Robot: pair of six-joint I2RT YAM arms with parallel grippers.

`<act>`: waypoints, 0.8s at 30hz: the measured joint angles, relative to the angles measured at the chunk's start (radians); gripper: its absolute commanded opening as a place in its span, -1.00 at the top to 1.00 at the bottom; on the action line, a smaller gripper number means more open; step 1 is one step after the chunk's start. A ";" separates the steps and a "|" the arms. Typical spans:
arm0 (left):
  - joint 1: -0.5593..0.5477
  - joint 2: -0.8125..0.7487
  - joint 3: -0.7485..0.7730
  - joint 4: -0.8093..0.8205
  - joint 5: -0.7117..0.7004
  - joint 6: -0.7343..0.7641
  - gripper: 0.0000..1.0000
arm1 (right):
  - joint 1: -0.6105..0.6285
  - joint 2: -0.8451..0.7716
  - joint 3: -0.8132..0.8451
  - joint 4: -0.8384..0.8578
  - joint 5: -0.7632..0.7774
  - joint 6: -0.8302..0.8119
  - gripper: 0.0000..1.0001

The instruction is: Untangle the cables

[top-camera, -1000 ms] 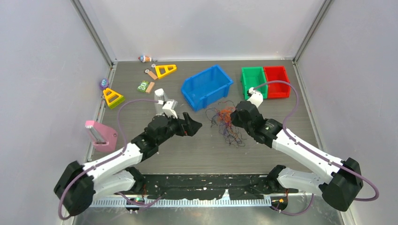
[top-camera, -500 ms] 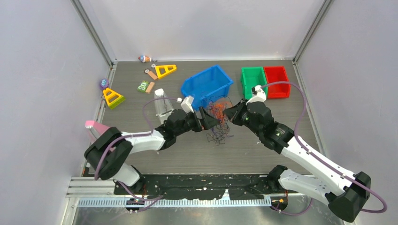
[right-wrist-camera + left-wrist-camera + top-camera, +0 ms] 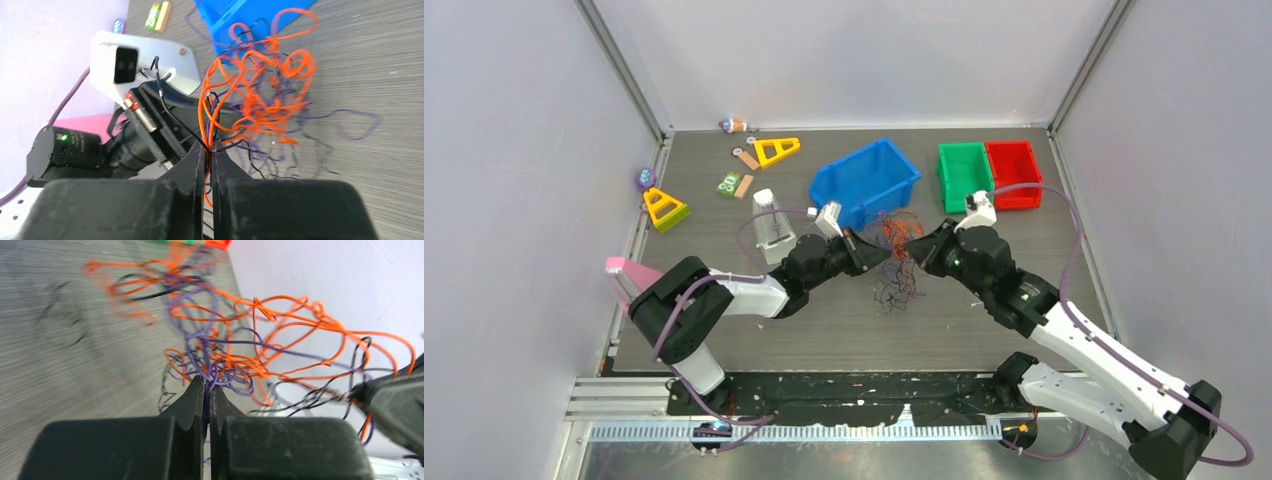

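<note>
The cables (image 3: pixel 895 250) form a loose tangle of hair-thin orange, purple and black wires, lifted between both grippers just in front of the blue bin. My left gripper (image 3: pixel 877 253) is shut on purple strands (image 3: pixel 207 382) at the clump's left side. On the right side, my right gripper (image 3: pixel 921 252) is shut on orange and black strands (image 3: pixel 210 145). Orange loops (image 3: pixel 280 325) stretch across between the two. Lower strands (image 3: pixel 889 295) trail down onto the table.
A blue bin (image 3: pixel 864 183) stands right behind the tangle; green (image 3: pixel 963 176) and red (image 3: pixel 1014 173) bins sit to its right. Yellow triangles (image 3: pixel 665 208) (image 3: pixel 775 150), small blocks (image 3: pixel 735 185) and a pink piece (image 3: pixel 629 275) lie on the left.
My left arm swung right from the table's left-middle into the tangle, and its gripper went from open to shut on the wires. The right gripper lifted the clump slightly toward the blue bin.
</note>
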 measured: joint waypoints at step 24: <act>0.172 -0.864 -0.302 -0.768 -0.364 0.420 1.00 | -0.218 -0.121 -0.063 -0.340 0.360 -0.233 0.89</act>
